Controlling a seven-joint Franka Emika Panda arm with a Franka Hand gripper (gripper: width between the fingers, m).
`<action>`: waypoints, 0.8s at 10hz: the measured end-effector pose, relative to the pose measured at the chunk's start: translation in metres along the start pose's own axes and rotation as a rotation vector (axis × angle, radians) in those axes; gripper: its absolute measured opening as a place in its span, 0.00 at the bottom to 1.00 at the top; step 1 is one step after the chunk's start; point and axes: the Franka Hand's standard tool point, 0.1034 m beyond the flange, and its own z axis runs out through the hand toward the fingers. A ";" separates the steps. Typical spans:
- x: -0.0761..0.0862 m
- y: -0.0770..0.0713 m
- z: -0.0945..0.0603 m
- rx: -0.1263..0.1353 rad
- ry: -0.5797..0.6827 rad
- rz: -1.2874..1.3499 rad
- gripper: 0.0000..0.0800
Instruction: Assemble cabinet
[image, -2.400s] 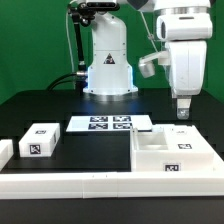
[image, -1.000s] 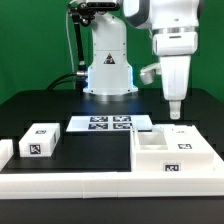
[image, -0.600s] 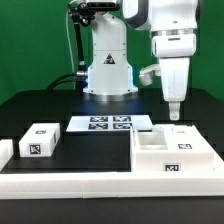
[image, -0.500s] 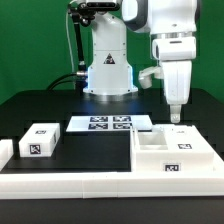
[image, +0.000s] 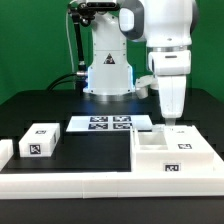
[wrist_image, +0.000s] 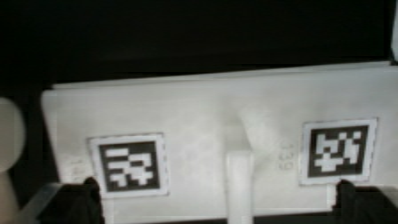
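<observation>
The arm (image: 165, 40) reaches down, wrist vertical. Its gripper (image: 168, 121) points straight down, fingers (wrist_image: 71, 200) spread apart.

White open-topped cabinet box (image: 150, 166) sits flat at four o'clock, a square tag on its front. A small, tagged white drawer block (image: 40, 140) lies at eight o'clock, well apart.

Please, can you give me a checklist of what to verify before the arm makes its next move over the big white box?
1. Claw open: ok, seen spread wide in the wrist view.
2. Claw empty: ok.
3. Claw over the cabinet box: no, it is just behind the back edge.
4. Claw touching the cabinet box: cannot tell.
5. Drawer block clear of the claw: ok, it lies apart at the exterior view's left.
</observation>
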 end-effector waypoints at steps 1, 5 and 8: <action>0.000 -0.001 0.003 0.007 0.000 0.001 0.81; -0.004 -0.005 0.010 0.020 0.001 0.005 0.69; -0.004 -0.005 0.010 0.020 0.001 0.005 0.23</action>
